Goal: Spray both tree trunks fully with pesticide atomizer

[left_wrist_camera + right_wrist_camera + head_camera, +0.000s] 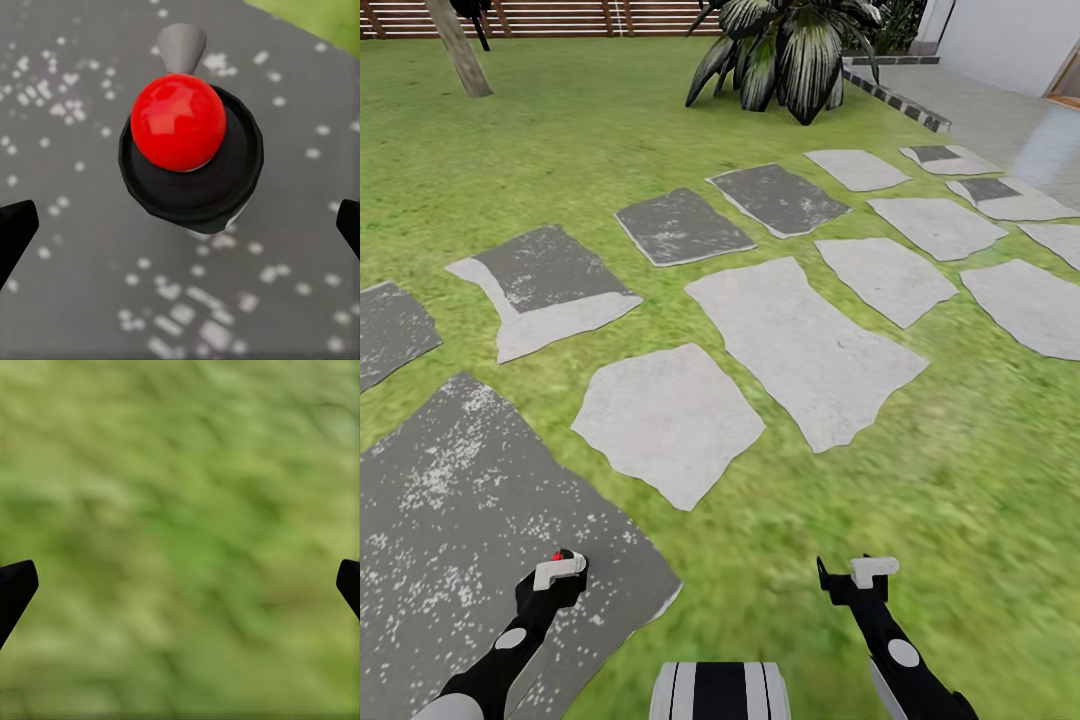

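The pesticide atomizer (191,157), a small dark bottle with a shiny red ball on top, stands on a dark grey speckled slab (450,520). The left wrist view looks straight down on it. My left gripper (180,225) is open right over it, its black fingertips (15,225) wide apart on either side and not touching it. In the head view only the atomizer's red spot (557,555) shows, at the tip of the left gripper (560,572). My right gripper (857,575) hangs open over green grass (180,510) with nothing between its fingers.
Grey stepping slabs (800,350) lie across the lawn ahead. A leaning tan trunk (460,50) stands at the far left before a brown slat fence (560,15). A spiky dark plant (790,50) grows at the back, with grey paving (1010,120) to its right.
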Controlling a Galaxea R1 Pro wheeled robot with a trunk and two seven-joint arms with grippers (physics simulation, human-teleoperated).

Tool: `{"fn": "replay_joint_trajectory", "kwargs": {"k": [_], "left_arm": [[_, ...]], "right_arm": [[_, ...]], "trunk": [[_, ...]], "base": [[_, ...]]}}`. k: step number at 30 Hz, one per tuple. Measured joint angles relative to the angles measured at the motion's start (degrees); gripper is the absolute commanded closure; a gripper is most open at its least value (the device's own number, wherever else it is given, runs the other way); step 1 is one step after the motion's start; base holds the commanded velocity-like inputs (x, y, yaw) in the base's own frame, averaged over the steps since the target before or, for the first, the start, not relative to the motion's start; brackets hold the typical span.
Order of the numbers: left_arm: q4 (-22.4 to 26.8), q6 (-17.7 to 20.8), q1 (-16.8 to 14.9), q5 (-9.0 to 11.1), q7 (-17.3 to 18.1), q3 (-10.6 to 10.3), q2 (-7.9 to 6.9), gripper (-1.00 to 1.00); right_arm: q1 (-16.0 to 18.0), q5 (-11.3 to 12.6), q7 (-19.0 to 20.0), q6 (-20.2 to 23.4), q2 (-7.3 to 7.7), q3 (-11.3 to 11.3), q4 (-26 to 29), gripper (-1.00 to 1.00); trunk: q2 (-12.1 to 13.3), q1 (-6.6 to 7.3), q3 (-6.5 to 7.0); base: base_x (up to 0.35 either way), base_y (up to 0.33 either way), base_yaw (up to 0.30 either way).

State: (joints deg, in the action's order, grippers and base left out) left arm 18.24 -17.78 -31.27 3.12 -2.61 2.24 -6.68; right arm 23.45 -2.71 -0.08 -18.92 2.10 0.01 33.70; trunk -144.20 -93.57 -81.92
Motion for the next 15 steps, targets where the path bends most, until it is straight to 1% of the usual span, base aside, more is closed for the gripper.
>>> {"fn": "replay_joint_trajectory", "kwargs": {"k": [15], "left_arm": [[0.00,0.04,0.00,0.03,-0.01,0.00,-0.02,-1.00]], "right_arm": [[0.00,0.00,0.00,0.00,0.00,0.00,0.00,-1.00]], "trunk": [[0.00,0.00,0.00]], "base": [[0.024,0.000,0.000]]}}
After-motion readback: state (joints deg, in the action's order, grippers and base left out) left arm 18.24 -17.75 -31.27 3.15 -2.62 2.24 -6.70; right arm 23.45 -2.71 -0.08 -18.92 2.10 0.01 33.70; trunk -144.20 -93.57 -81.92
